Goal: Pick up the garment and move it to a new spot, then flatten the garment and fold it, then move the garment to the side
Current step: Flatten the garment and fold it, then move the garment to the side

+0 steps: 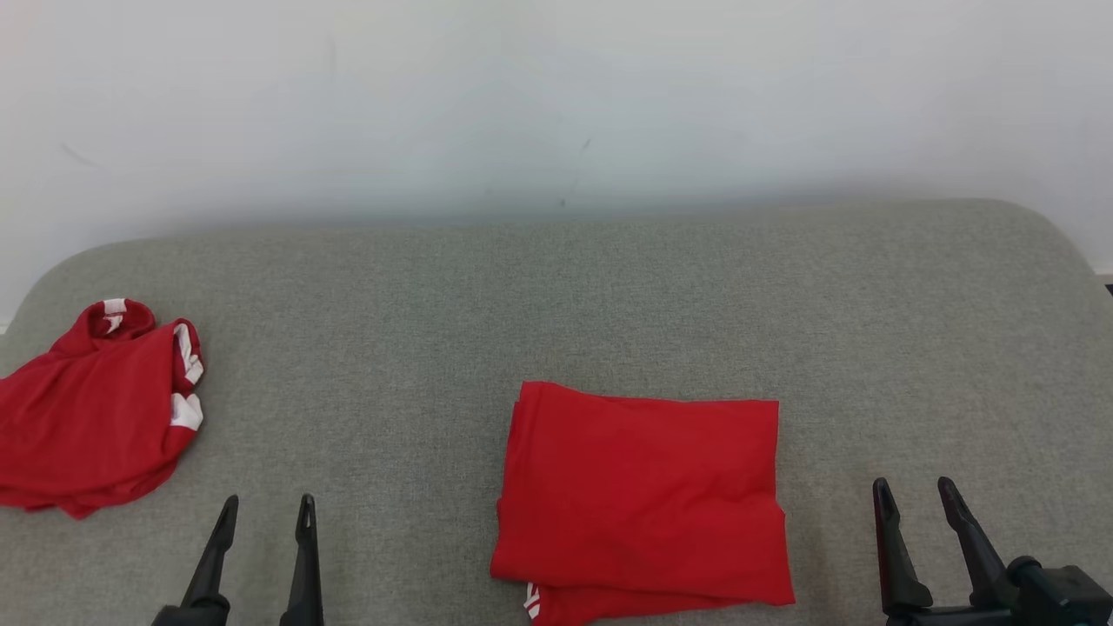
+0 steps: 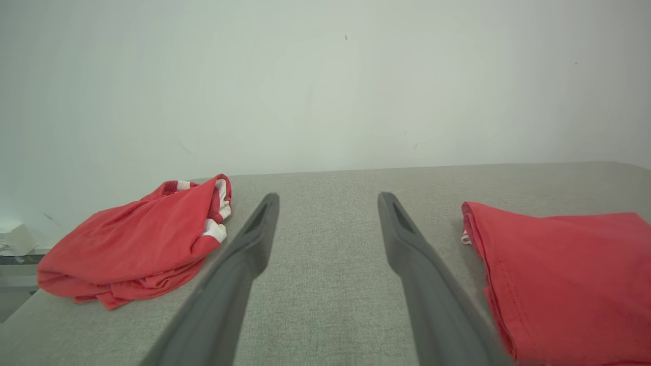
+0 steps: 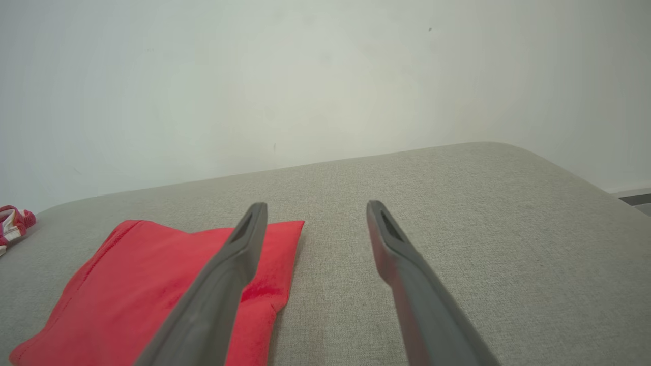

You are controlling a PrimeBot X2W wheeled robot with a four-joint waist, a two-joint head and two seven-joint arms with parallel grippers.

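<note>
Between the two pairs of jaws in the head view lies the garment (image 1: pixel 643 496), a flat red folded block on the grey pad (image 1: pixel 556 296). Its longer side runs across from one gripper toward the other. Its right edge is near the right gripper (image 1: pixel 913 482), while the left gripper (image 1: pixel 268 500) stands well apart from its left edge. Both grippers sit low, fingers pointing away from the robot, jaws spread and holding nothing. A crumpled red heap (image 1: pixel 87 417) with white trim lies left of the left jaws. In the left wrist view, the left gripper (image 2: pixel 328 195) gapes over bare pad, with the garment (image 2: pixel 564 279) to the jaws' right and the heap (image 2: pixel 132 239) to their left, neither touched. In the right wrist view, the right gripper (image 3: pixel 316 205) is spread, its left finger crossing the garment (image 3: pixel 147 284) near the far corner; it does not touch it. Folding looks done, so the shift aside remains, and the right arm seems better placed for it.
</note>
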